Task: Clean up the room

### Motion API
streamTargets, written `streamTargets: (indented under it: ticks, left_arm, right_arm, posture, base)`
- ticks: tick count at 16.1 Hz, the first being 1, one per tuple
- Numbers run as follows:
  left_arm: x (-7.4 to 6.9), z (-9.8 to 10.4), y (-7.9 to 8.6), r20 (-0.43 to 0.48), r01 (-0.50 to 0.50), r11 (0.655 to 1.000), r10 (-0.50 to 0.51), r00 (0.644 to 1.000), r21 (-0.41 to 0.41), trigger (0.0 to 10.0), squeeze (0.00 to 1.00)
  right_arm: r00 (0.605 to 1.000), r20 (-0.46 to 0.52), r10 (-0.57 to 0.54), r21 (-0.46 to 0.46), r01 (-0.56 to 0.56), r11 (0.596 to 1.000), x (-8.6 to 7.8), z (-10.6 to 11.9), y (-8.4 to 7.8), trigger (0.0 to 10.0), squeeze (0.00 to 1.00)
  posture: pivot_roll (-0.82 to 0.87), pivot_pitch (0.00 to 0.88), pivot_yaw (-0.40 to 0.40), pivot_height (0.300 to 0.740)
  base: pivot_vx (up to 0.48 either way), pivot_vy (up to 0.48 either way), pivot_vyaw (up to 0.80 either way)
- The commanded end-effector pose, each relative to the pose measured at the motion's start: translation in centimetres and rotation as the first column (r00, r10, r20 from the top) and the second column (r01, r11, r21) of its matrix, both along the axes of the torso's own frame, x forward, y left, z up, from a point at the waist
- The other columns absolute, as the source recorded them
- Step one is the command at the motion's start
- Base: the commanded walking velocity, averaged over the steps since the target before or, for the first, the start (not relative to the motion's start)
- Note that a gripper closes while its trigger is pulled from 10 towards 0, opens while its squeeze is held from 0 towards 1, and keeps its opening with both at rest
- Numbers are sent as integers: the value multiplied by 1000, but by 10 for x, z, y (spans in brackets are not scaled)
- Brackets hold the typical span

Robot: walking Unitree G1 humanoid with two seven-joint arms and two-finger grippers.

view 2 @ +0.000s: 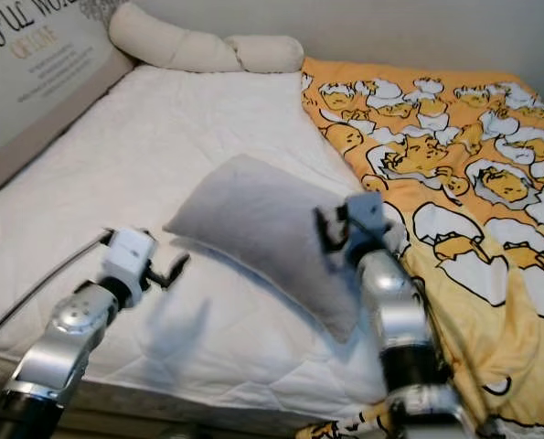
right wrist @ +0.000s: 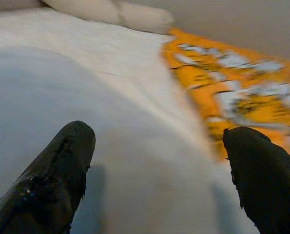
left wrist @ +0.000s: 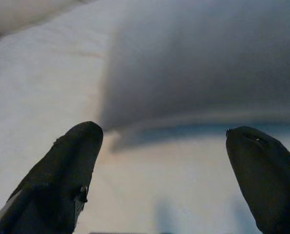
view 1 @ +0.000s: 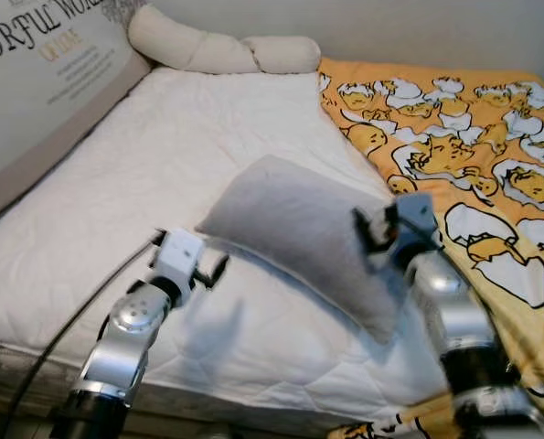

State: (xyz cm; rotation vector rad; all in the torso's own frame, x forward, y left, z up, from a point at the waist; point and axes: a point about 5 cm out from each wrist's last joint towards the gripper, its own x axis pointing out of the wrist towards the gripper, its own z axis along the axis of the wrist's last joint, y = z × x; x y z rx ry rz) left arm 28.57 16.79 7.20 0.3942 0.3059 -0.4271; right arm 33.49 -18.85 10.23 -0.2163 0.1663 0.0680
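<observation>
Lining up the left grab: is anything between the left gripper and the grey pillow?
Nothing visible. The left gripper, fingers open, faces the grey pillow across bare white mattress. The right gripper, also open, sits at the pillow's other side.

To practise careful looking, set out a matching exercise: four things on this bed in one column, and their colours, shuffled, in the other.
Things:
1. pillow
2. blanket
3. mattress cover
4. bolster

Colours:
A. cream
B. grey
C. white
D. orange with a cartoon print

Pairs: 1-B, 2-D, 3-C, 4-A
</observation>
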Motion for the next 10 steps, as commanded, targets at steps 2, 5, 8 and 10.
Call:
streamTargets:
  ticks: [2, 5, 8, 10]
  left_arm:
    - [9, -10, 1, -114, 137, 973, -117, 987, 184, 10000, 0]
    - [17, -22, -3, -202, 176, 954, -128, 971, 243, 10000, 0]
    - [26, -25, -17, -233, 182, 953, -124, 964, 243, 10000, 0]
    - [28, -31, -26, -265, 183, 960, -124, 956, 212, 10000, 0]
  right_arm:
    - [995, -7, -104, -131, 102, 986, 8, 1, -19, 10000, 0]
    - [996, -88, -30, -240, 8, 971, 8, -7, -21, 10000, 0]
    - [954, -206, 219, -247, -267, 932, -3, -20, -1, 10000, 0]
    - [880, -235, 413, -167, -455, 875, -15, -14, 15, 10000, 0]
  posture:
    - [117, 0, 6, 740]
    - [109, 0, 11, 740]
    - [100, 0, 21, 740]
    - [98, 0, 28, 740]
  base:
    - [0, 0, 0]
    - [0, 0, 0]
    - [0, 0, 0]
    - [0, 0, 0]
